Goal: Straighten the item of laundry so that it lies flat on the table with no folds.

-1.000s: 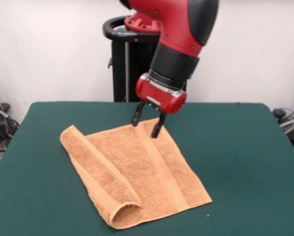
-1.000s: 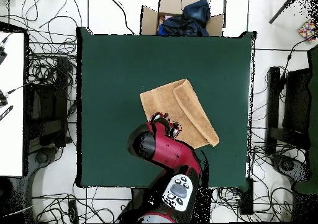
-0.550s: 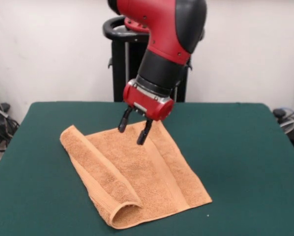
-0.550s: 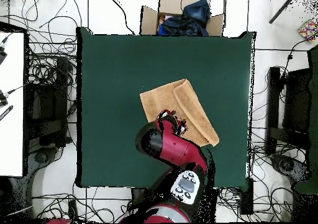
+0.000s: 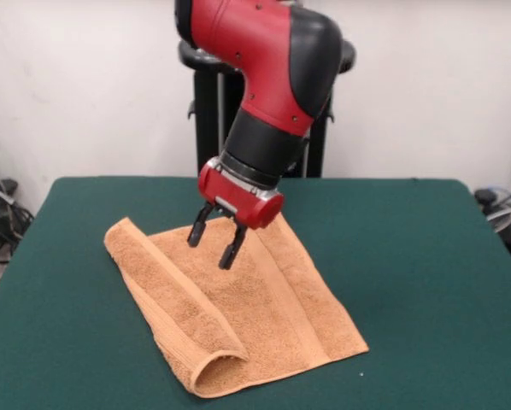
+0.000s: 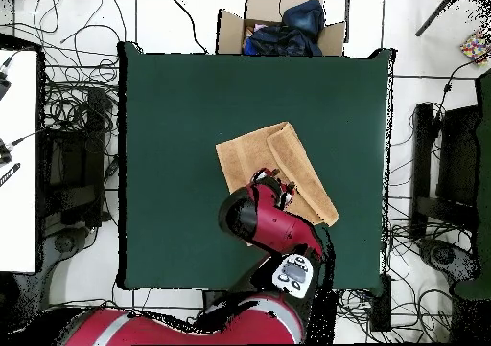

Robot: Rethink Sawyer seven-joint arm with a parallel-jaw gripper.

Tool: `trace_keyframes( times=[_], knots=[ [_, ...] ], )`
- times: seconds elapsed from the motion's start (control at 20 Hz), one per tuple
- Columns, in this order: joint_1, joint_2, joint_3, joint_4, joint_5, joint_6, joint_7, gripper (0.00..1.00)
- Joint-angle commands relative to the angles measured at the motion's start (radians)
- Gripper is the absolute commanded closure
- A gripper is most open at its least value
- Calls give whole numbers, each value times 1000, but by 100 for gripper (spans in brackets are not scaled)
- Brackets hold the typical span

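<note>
Front view: we see a dark green surface (image 5: 426, 282) with an orange-tan towel (image 5: 264, 316) left of its middle, one side folded over itself. Above the towel's far half hangs our tool (image 5: 214, 243), fingers spread, empty. We judge it is heading for the folded flap, to grip and unfold it. White wall behind.

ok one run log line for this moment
gripper: open, above towel | towel: one edge folded over | table: towel not flat
</note>
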Motion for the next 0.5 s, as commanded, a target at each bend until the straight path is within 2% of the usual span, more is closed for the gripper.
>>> trace_keyframes(
  times=[0.05, 0.4, 0.5],
  knots=[
    [-50, 79, 50, -56, 18, -66, 167, 0],
    [-42, 106, 37, -38, 28, -97, 171, 0],
    [-62, 108, 61, -28, 13, -86, 167, 0]
  ],
)
